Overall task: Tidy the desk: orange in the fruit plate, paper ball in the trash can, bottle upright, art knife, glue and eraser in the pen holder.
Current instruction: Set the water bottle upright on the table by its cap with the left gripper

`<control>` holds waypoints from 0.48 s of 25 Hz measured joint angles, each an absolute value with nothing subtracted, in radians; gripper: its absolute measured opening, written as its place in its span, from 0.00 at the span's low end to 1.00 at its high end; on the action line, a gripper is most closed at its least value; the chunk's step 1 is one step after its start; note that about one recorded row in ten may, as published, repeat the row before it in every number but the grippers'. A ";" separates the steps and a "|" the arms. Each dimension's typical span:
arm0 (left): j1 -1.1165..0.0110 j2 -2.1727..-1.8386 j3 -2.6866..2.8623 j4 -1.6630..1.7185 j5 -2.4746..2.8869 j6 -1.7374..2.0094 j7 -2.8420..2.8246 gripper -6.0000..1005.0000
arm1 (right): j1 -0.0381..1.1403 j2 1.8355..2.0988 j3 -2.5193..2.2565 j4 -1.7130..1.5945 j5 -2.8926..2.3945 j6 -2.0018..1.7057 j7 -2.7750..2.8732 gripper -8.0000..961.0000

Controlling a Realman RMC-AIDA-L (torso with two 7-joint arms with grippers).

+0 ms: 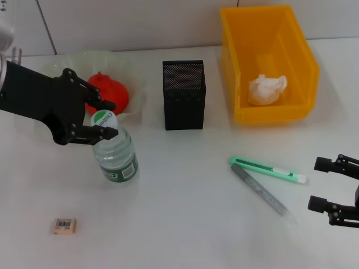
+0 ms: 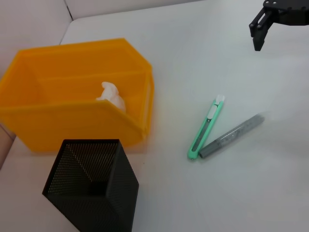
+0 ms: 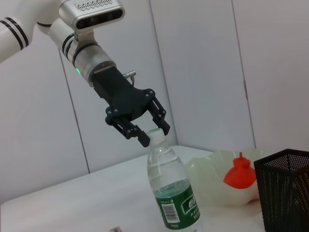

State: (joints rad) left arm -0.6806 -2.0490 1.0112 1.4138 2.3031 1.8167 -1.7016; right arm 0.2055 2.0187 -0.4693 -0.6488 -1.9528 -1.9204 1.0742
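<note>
Bottle stands upright on the tabletop in the head view, the left gripper with jaws closed on its white cap, the orange in the fruit plate, the paper ball in the trash can, the eraser lying near the front edge, and the right gripper idle, jaws open. Left wrist view: the pen holder beside the trash can, the green art knife touching the grey glue stick. Right wrist view: left jaws closed on the cap
</note>
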 joint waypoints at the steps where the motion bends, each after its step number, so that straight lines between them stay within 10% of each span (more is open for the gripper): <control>1: -0.681 -2.049 1.011 1.414 2.303 1.817 -1.702 0.44 | 0.205 2.019 -0.469 -0.649 -1.953 -1.920 1.074 0.87; 12: -0.686 -2.060 1.015 1.409 2.309 1.808 -1.693 0.43 | 0.202 2.021 -0.469 -0.649 -1.957 -1.920 1.072 0.87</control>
State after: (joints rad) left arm -0.6858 -2.0596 1.0149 1.4094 2.3086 1.8082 -1.6930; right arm 0.2016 2.0205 -0.4694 -0.6489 -1.9570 -1.9205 1.0717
